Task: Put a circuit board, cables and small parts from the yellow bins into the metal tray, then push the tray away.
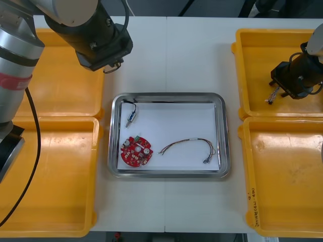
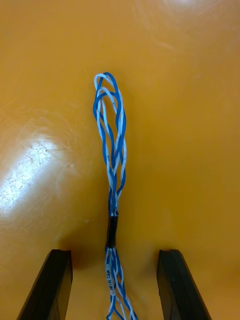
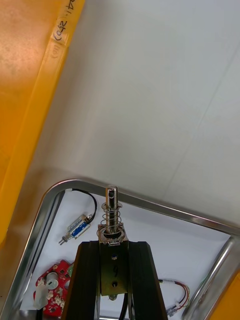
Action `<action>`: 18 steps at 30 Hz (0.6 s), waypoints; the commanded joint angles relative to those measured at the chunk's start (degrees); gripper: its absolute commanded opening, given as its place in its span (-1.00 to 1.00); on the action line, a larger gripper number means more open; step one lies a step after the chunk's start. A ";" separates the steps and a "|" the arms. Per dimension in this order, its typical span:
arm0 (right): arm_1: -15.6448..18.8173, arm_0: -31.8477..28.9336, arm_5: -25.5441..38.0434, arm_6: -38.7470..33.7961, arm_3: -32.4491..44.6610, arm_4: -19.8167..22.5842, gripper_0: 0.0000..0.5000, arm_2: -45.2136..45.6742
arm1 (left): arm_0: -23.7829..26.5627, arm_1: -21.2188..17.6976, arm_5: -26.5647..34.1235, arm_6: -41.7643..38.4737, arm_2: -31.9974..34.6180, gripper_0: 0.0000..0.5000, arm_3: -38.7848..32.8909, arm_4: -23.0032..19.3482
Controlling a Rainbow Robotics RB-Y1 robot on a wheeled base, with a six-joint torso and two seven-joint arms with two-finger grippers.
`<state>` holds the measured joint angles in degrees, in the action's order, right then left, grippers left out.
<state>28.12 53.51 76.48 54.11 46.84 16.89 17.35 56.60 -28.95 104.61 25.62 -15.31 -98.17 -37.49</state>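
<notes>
The left arm [image 1: 15, 50] is showing a silver-grey shell with a red band [image 1: 12, 80] and a black wrist; a black cord [image 1: 34, 151] is running beside it; the left gripper [image 3: 112, 245] is having flat black fingers [image 3: 87, 285].

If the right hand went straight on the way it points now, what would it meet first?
The right hand would likely meet the twisted blue and white cable between its open fingers, on the yellow plastic bin floor; depth unclear.

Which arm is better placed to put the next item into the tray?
Left. The left tool holds a small metal part near the tray rim; the right tool stands open around a cable.
</notes>
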 commanded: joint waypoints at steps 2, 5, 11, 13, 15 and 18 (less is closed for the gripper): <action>-0.43 -1.92 -1.60 -2.00 1.50 0.33 0.25 -1.44 | -0.09 -2.08 0.42 1.62 1.95 -0.99 -1.67 -0.48; -0.35 -1.92 -1.86 -1.91 1.50 0.07 -1.00 -1.53 | -0.09 -2.08 0.42 1.62 1.95 -1.00 -1.67 -0.57; -0.43 -2.10 -1.95 -1.64 1.50 0.07 -1.00 -1.53 | -0.09 -1.99 0.42 1.71 2.39 -1.00 -1.67 -0.48; -0.26 -2.01 -1.95 -1.47 1.50 0.16 -1.00 -1.61 | -0.09 -1.99 0.33 1.80 2.39 -1.00 -1.67 -0.48; 0.00 -1.66 -1.95 -1.20 1.50 0.07 -1.00 -1.61 | -0.09 -1.99 0.33 1.89 2.39 -0.99 -1.76 -0.57; 0.62 -0.43 -1.42 -0.50 1.50 0.07 -1.00 -1.61 | -0.09 -1.99 0.33 1.89 2.39 -0.99 -1.76 -0.57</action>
<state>28.15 52.90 74.96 54.12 47.38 16.89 17.34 56.60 -28.97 104.61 25.63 -14.75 -98.17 -37.55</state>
